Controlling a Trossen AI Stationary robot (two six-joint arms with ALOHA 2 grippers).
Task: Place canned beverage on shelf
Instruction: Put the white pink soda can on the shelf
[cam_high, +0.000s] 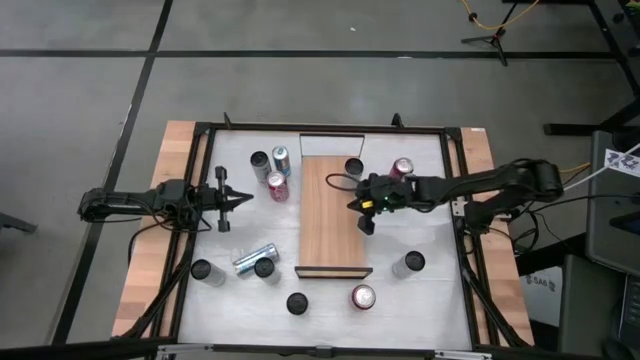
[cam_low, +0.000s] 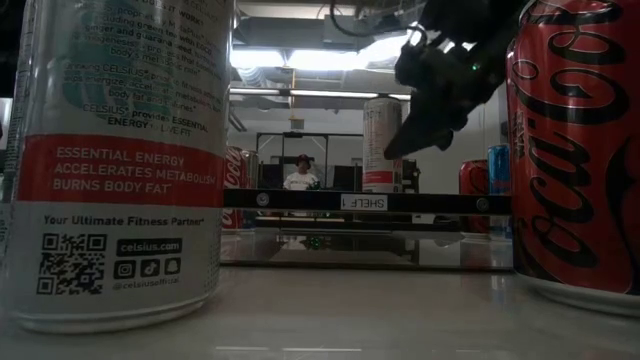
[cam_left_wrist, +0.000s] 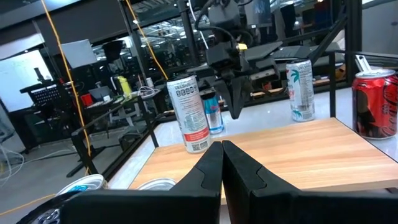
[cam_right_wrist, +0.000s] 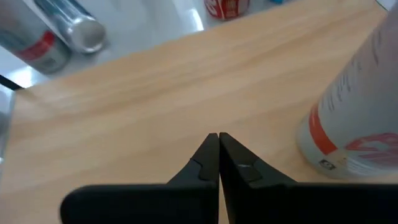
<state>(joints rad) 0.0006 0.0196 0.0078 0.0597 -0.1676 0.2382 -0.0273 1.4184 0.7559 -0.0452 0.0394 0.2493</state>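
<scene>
One can (cam_high: 354, 167) is seen standing at the shelf's (cam_high: 334, 225) twelve-o'clock end. The right gripper (cam_high: 363, 222), jaws pressed together, hovers over the plank; widening is advised before reaching the can (cam_high: 408, 264) at four o'clock.

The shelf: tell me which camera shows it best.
High view: the whole shelf shows, with one can on it. The low view shows only its front edge; the wrist views show parts of its top.
</scene>
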